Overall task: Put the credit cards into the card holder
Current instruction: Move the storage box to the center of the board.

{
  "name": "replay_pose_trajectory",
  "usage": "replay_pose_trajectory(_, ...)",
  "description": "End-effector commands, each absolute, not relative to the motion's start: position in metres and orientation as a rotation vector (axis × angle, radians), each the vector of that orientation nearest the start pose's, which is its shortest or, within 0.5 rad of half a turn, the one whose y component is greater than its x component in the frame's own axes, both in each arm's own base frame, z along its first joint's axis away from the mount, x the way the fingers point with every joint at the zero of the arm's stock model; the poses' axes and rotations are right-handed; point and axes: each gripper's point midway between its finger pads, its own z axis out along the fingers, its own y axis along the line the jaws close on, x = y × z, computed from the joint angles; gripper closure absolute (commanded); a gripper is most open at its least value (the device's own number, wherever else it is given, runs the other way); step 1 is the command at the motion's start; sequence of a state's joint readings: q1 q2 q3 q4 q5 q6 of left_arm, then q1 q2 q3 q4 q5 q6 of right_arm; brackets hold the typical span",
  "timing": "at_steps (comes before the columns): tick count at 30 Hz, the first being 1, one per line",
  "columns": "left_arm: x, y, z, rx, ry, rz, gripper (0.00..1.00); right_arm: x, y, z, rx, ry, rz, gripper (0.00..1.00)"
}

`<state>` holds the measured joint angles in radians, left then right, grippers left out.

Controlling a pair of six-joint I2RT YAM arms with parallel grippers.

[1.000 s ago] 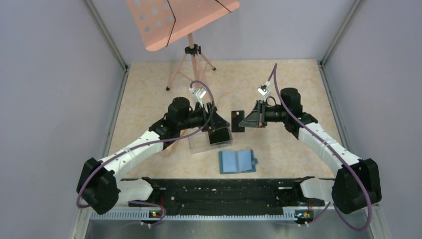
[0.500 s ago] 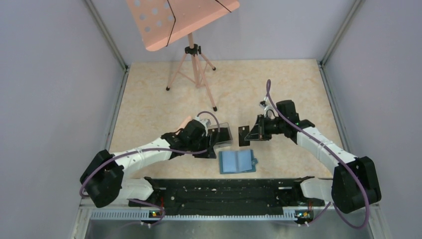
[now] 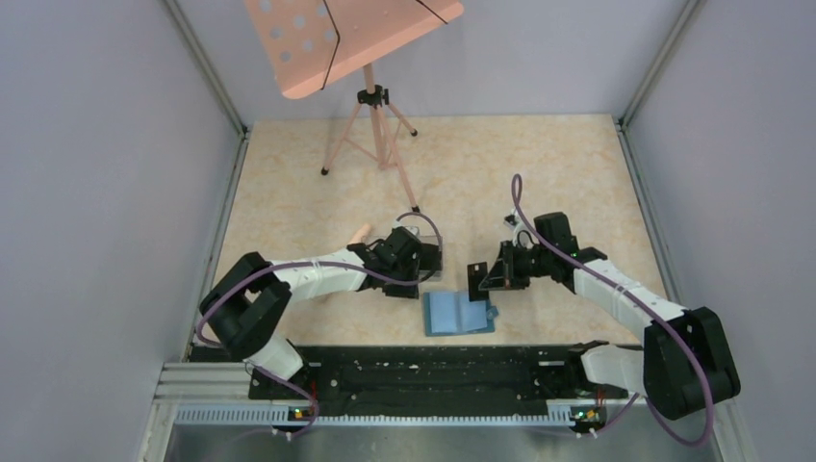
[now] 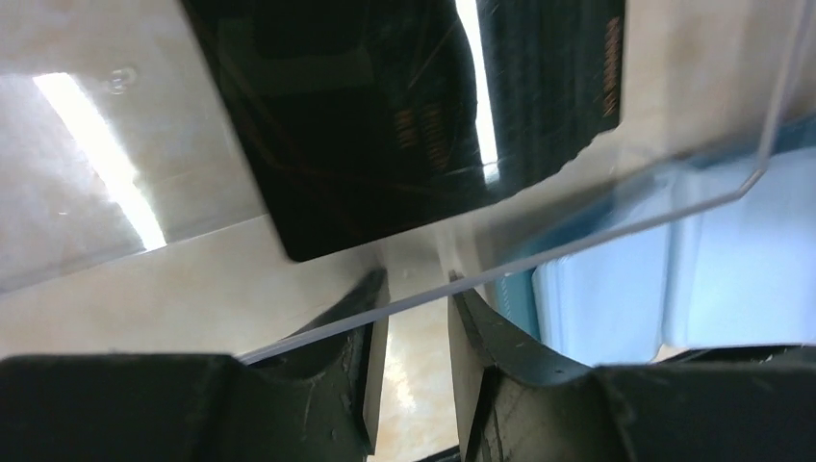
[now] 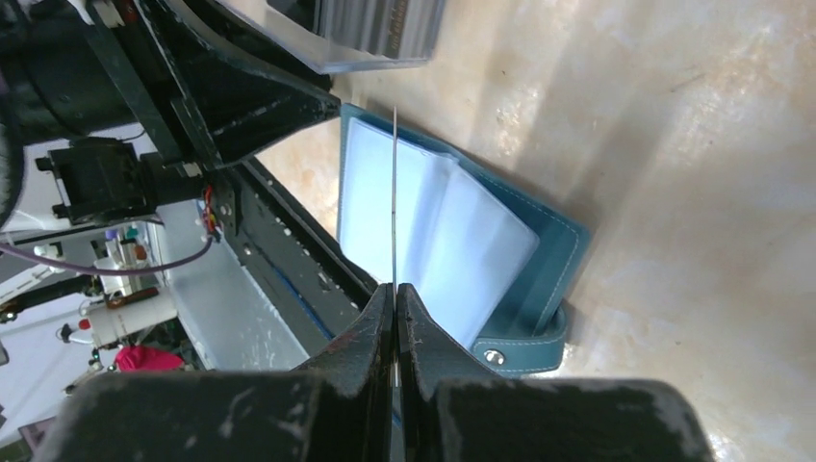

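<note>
The card holder (image 3: pixel 459 313) lies open on the table, teal with light blue pockets (image 5: pixel 462 241) and a snap tab (image 5: pixel 520 351). My right gripper (image 3: pixel 484 274) is shut on one black credit card (image 3: pixel 475 275). In the right wrist view that card (image 5: pixel 395 192) shows edge-on just above the holder's left pocket, with the right gripper (image 5: pixel 396 287) below it. More credit cards (image 4: pixel 404 115) lie in a clear plastic box (image 3: pixel 428 252). My left gripper (image 4: pixel 414 284) is low at the box's near edge, jaws a little apart, and the clear rim (image 4: pixel 577 231) runs across its tips.
A pink music stand (image 3: pixel 370 96) on a tripod stands at the back of the table. A black rail (image 3: pixel 423 371) runs along the near edge between the arm bases. Grey walls close both sides. A small peach piece (image 3: pixel 359 234) lies beside the left arm.
Both arms have come down and toward the near edge. The left jaws have narrowed as they reached the clear box. The right gripper has carried its card down close to the open holder.
</note>
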<state>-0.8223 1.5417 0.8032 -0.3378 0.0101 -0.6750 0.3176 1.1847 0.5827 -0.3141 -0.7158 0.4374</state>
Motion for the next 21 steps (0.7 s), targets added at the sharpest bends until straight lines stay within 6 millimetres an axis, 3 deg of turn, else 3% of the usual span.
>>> replay_pose_trajectory(1,0.224,-0.263,0.02,0.21,2.706,-0.395,0.65,0.198,0.198,0.092,-0.202,2.494,1.189,1.0)
replay_pose_trajectory(12,0.262,-0.286,0.016,0.215,2.705,-0.286,0.65,0.191,0.204,0.088,-0.216,2.512,1.206,1.0)
replay_pose_trajectory(21,0.277,-0.313,0.029,0.209,2.696,-0.41,0.64,0.182,0.208,0.076,-0.229,2.541,1.2,1.0)
